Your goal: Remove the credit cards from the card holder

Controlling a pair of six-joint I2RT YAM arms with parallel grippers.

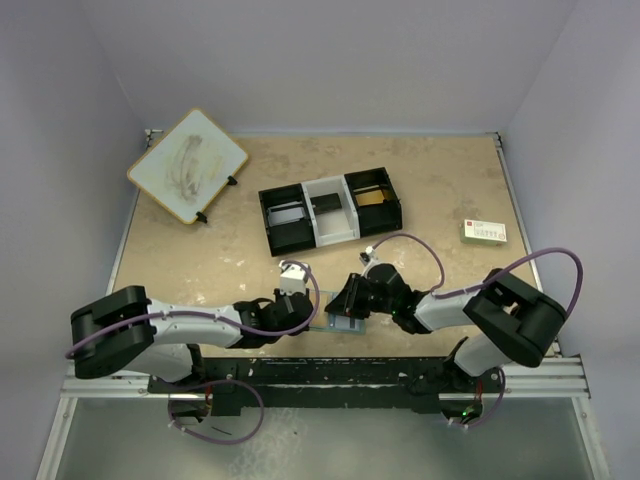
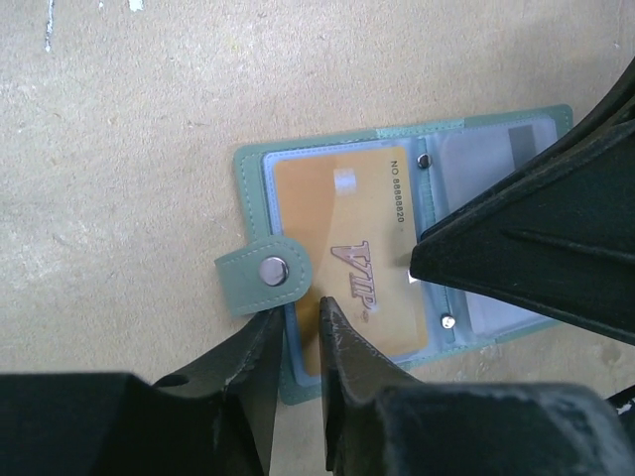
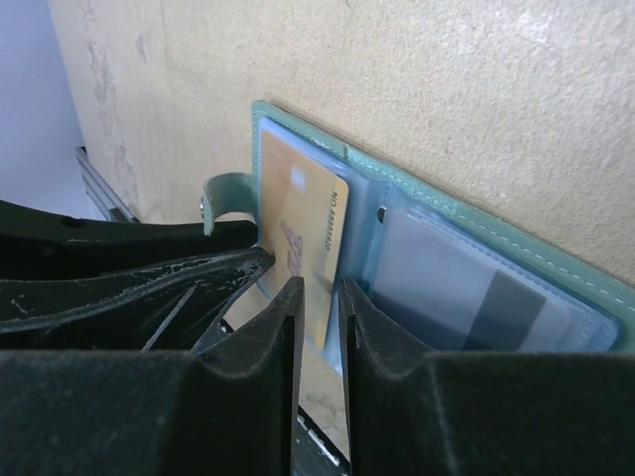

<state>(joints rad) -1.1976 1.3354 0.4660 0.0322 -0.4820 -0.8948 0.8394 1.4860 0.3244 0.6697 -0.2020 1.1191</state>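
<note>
So the grey-green folding card holder (image 2: pixel 268 174) lies open flat on the beige table (image 2: pixel 129 149) by the arm bases, left gripper (image 2: pixel 298 317) barely parted, seemingly pinning its near edge against sliding, while the right gripper (image 3: pixel 319 293) straddles the pocketed orange-gold plastic credit card (image 2: pixel 347 228), grip unclear.

Soft even light, faint shadows; left end effector (image 2: pixel 296 315) looks dark, blurred close-up.
</note>
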